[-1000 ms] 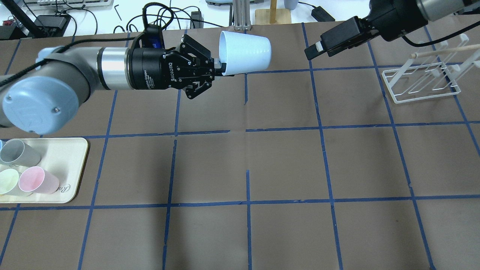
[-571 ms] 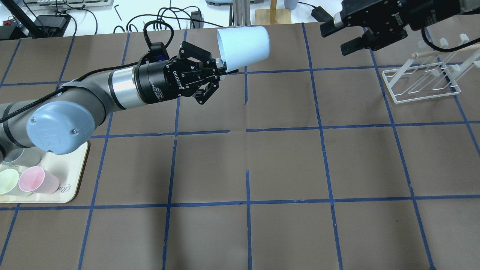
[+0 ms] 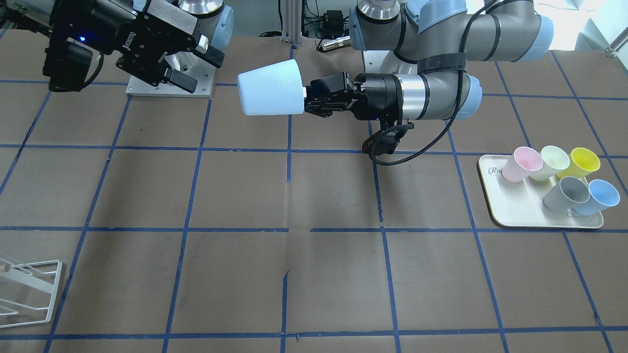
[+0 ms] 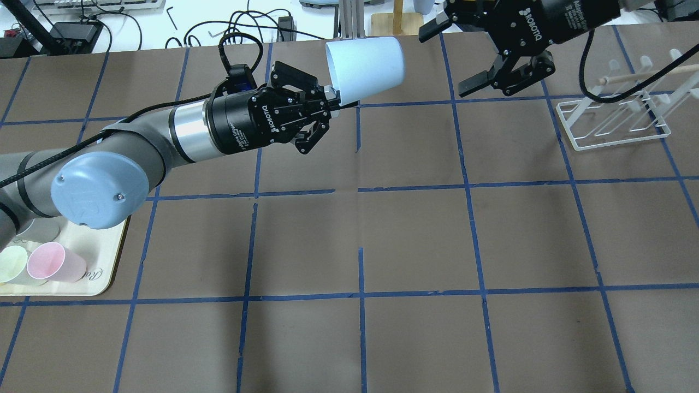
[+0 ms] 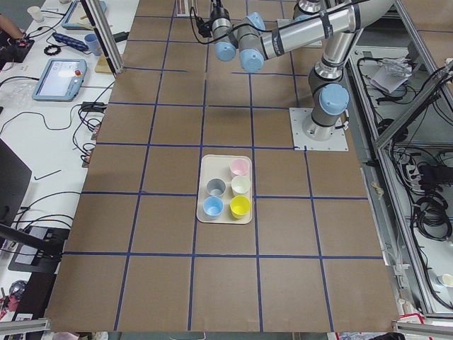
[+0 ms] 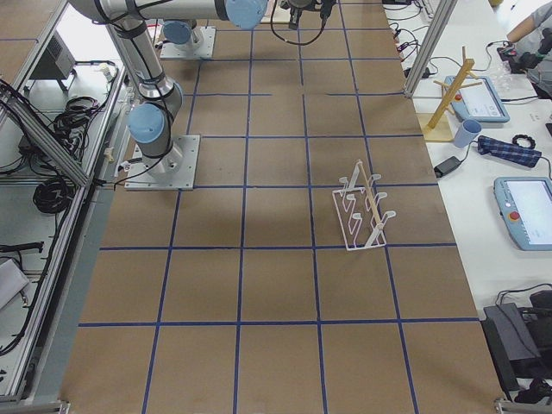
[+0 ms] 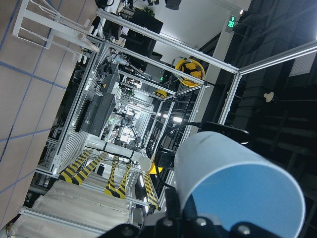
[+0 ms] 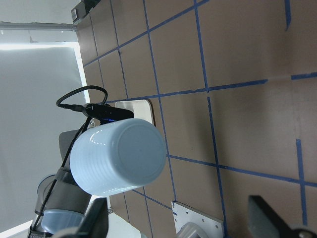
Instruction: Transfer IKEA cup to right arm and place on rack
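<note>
The pale blue IKEA cup (image 4: 365,70) hangs on its side above the far middle of the table, base pointing toward the right arm. My left gripper (image 4: 333,101) is shut on its rim; the front view shows the same grip (image 3: 308,100) on the cup (image 3: 270,88). My right gripper (image 4: 443,61) is open, its jaws spread wide, a short gap from the cup's base, touching nothing. The right wrist view looks at an angle at the smooth base of the cup (image 8: 119,158). The white wire rack (image 4: 617,117) stands at the far right, empty.
A cream tray (image 3: 520,211) on the left arm's side holds pink, pale green, yellow, grey and a second blue cup (image 3: 596,196). Cables and a wooden stand lie beyond the table's far edge. Brown table surface with a blue tape grid fills the middle.
The right gripper has swung left toward the cup and turned, its open jaws now facing the base. The left arm has shifted the cup slightly right.
</note>
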Tool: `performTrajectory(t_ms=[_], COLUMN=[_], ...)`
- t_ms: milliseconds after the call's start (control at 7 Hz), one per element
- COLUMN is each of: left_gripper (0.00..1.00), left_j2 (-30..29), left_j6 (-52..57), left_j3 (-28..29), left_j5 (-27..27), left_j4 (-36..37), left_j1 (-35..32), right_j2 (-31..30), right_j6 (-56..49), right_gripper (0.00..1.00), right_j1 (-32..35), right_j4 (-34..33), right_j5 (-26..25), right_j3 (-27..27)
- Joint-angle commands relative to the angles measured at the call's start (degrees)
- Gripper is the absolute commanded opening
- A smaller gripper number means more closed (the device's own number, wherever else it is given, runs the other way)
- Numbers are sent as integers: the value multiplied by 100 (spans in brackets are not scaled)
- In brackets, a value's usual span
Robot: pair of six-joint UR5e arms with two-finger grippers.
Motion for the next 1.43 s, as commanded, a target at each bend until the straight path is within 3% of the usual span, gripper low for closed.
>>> performTrajectory(t_ms=[0,857,1286], left_gripper=[0,0,0], left_j2=[14,-29,-21], left_j6=[-15,-85,-68], left_j3=[1,1,1], left_j5=[-19,-116,-125], left_j4=[0,0,0], left_j1=[-120,-156,-156], right_j2=[91,-287,-77], right_j6=[389,-4718,-6137], right_gripper=[100,100,100], right_j1=[46,98,195], right_j4=[-153,-530,-1669], right_j5=[-50,21,12], right_j3=[-20,50,286])
